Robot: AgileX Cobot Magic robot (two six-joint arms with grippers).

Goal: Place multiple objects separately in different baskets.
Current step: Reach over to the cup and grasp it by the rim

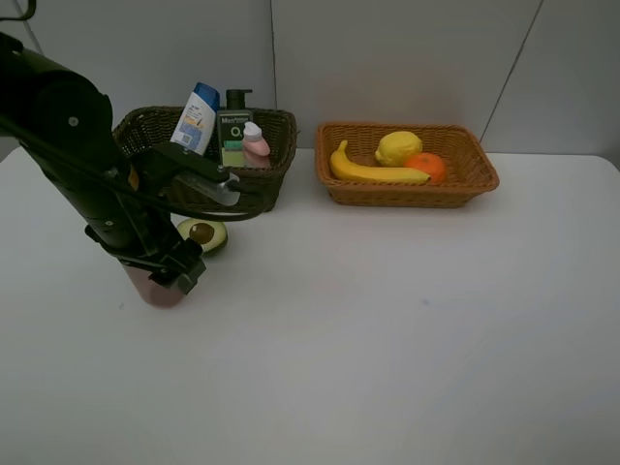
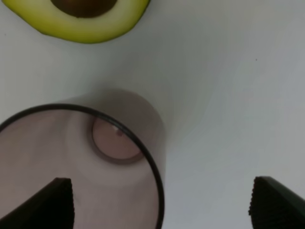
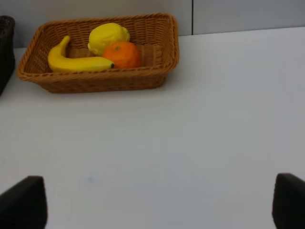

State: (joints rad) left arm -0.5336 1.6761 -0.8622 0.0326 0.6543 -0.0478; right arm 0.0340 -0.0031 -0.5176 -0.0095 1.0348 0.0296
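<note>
The translucent mauve cup (image 1: 155,290) stands upright on the table, and my left gripper (image 1: 174,269) hangs open right over it. In the left wrist view one fingertip (image 2: 47,202) shows inside the cup's (image 2: 114,138) dark rim and the other outside it. The halved avocado (image 1: 203,233) lies cut side up just beyond the cup. The dark basket (image 1: 281,155) holds the white blue-capped bottle (image 1: 197,118), the green pump bottle (image 1: 234,131) and the pink bottle (image 1: 256,142). The orange-tan basket (image 1: 465,184) holds the banana (image 1: 373,171), lemon (image 1: 398,147) and orange (image 1: 425,167). My right gripper (image 3: 155,205) is open over bare table.
The white table (image 1: 407,320) stretches to the front and right. A grey wall (image 1: 407,58) rises behind the baskets. My left arm (image 1: 68,136) leans in front of the dark basket's left end.
</note>
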